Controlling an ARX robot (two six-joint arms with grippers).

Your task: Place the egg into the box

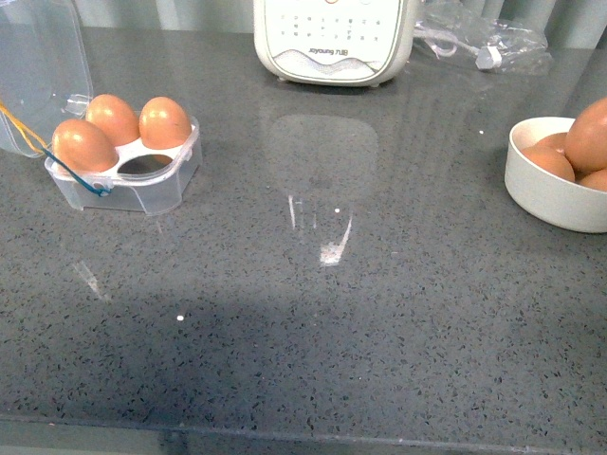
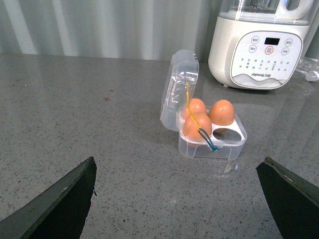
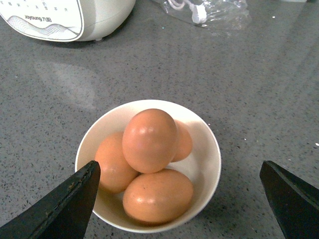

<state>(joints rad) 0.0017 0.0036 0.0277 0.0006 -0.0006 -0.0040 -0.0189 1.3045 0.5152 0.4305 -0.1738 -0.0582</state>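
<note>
The clear plastic box (image 1: 142,185) stands at the far left of the counter with its lid open. It holds three brown eggs and one cup is empty (image 1: 147,166). It also shows in the left wrist view (image 2: 212,144), ahead of my open, empty left gripper (image 2: 177,199). A white bowl (image 1: 541,194) at the right edge holds several brown eggs. In the right wrist view the top egg (image 3: 149,139) sits on the pile in the bowl (image 3: 207,149). My right gripper (image 3: 179,199) is open and empty, its fingers on either side of the bowl. Neither gripper shows in the front view.
A white kitchen appliance (image 1: 332,43) stands at the back centre of the grey speckled counter (image 1: 332,313). A crumpled clear plastic bag (image 1: 484,43) lies at the back right. The counter's front edge runs along the bottom of the front view.
</note>
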